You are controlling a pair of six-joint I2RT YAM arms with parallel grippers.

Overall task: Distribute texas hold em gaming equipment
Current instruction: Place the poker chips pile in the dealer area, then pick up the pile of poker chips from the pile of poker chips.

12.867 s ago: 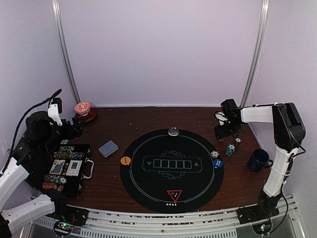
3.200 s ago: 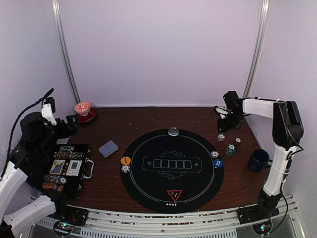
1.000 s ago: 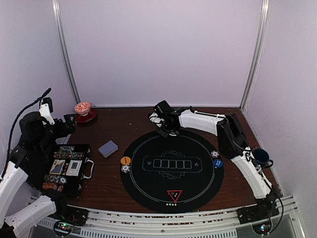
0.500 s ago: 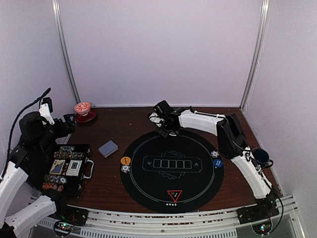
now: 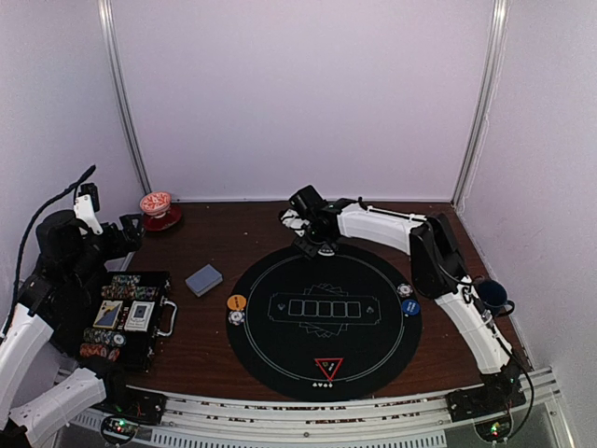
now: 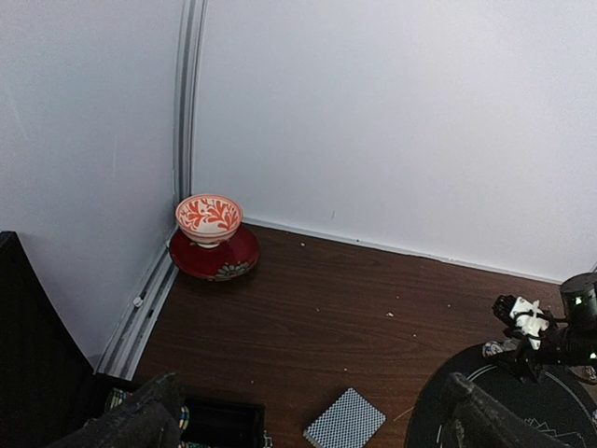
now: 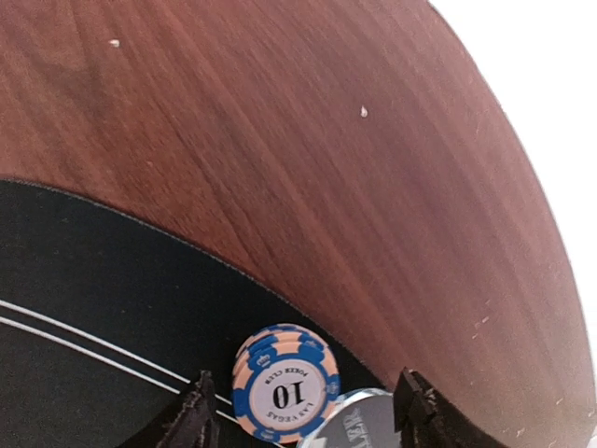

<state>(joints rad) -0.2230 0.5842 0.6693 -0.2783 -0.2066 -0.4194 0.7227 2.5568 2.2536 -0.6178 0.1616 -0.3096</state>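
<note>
My right gripper (image 5: 320, 245) reaches to the far edge of the black round mat (image 5: 280, 350). In the right wrist view it (image 7: 304, 415) is open, its fingers (image 7: 191, 420) apart on either side of a small blue-and-peach "10" chip stack (image 7: 284, 383). The stack lies on the mat next to a clear round dealer button (image 7: 359, 427). The grey-blue card deck (image 5: 203, 279) lies left of the mat. An orange button (image 5: 237, 302) with a chip (image 5: 236, 317), a blue button (image 5: 410, 307) with a chip (image 5: 405, 290), and a red triangle (image 5: 328, 367) are on the mat. My left gripper (image 5: 126, 233) is open and empty.
An open black case (image 5: 160, 280) with chips and cards lies at the left under my left arm. A red-and-white cup on its saucer (image 5: 156, 207) stands at the back left. A dark blue mug (image 5: 492, 294) stands at the right, partly behind my right arm.
My right arm has swung from the right side of the table to the mat's far edge and has held there for the last second. A chip now lies beside the orange button.
</note>
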